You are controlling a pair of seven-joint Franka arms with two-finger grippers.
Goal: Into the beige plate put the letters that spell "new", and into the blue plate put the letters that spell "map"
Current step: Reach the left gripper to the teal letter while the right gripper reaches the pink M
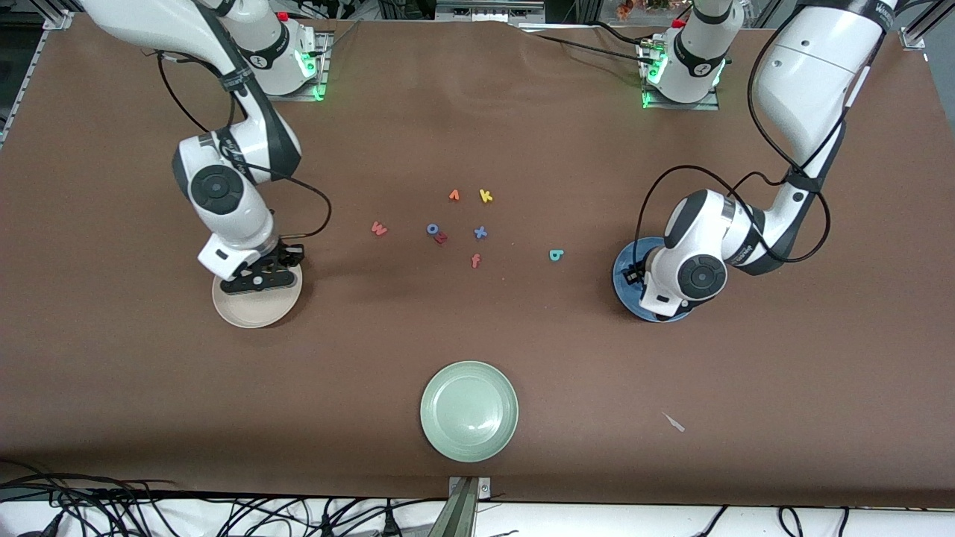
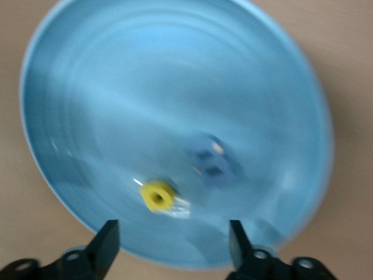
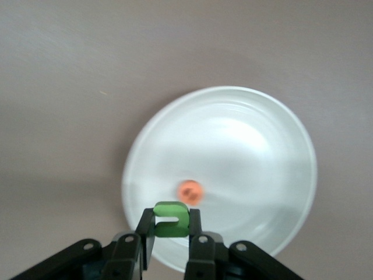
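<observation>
Nearest the front camera we see the pale green plate (image 1: pixel 469 411), with a small white scrap (image 1: pixel 674 422) toward the left arm's end.

Next come the 2 task plates. We find the beige plate (image 1: pixel 256 304) at the right arm's end, and the right gripper (image 3: pixel 171 236) is over it, fingers pinched tight on the green n (image 3: pixel 171 219). In the right wrist view the orange e (image 3: pixel 190 191) lies in that plate.

We find the blue plate (image 1: pixel 625 283) at the left arm's end, mostly covered by the left arm in the front view. The left gripper (image 2: pixel 173 244) hangs over it with fingers spread wide and nothing between them. In the left wrist view the yellow p (image 2: pixel 157 195) and the blue m (image 2: pixel 212 161) lie in the plate, near each other.

Farther from the camera, loose letters sit on the brown table (image 1: pixel 149 403): the teal a (image 1: pixel 556 255) near the blue plate, an orange f (image 1: pixel 475 260), the pinkish-red w (image 1: pixel 379 228), a red z (image 1: pixel 441 238) touching a blue o (image 1: pixel 432 229), a blue x (image 1: pixel 480 233), then farthest an orange v (image 1: pixel 454 195) and a yellow k (image 1: pixel 486 196).
</observation>
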